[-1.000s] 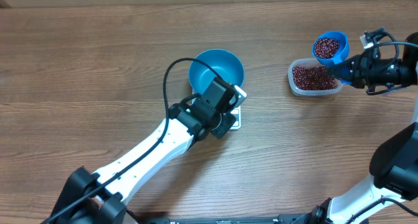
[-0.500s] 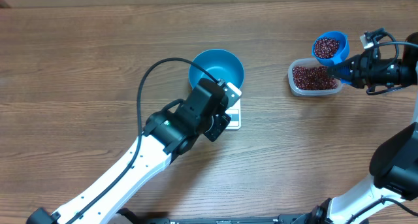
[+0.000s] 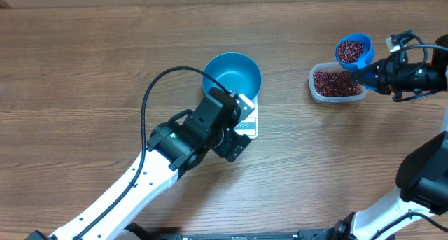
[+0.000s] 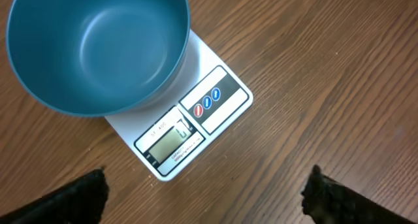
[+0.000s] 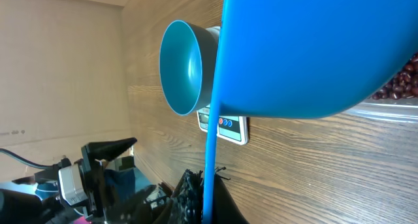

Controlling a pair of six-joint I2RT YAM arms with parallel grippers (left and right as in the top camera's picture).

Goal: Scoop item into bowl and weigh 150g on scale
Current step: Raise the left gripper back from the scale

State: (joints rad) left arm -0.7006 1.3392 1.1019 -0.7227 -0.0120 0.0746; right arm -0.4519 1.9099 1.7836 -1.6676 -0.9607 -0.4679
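- The left tool (image 4: 206,201) hangs over the near edge of the scale (image 4: 196,87). Its two dark fingers are spread wide at the bottom corners of the wrist view, with only bare tabletop (image 3: 84,58) between them, so it's holding nothing. Hovering right by the controls looks like it's there for the scale, not for scooping.
- The scale lies flat with its display (image 4: 171,140) and buttons (image 4: 208,101) poking out from under the bowl on the robot's side. That's probably deliberate, so the reading stays visible. The display looks lit, but the digits are too small to read.
- The bowl (image 4: 98,48) sits upright on the scale's far part. It's completely empty, so nothing is weighed out yet. Parking it there means each scoop should register as it lands.
- Well off to the right, the clear tub (image 3: 313,82) holds the main heap of beans (image 3: 336,82).
- The right tool (image 3: 371,76) is clamped shut on the handle of the blue scoop (image 3: 367,47). The scoop is full of beans and is held about level over the tub's far edge, likely so any strays drop back in. The carry over to the bowl looks like the next job.
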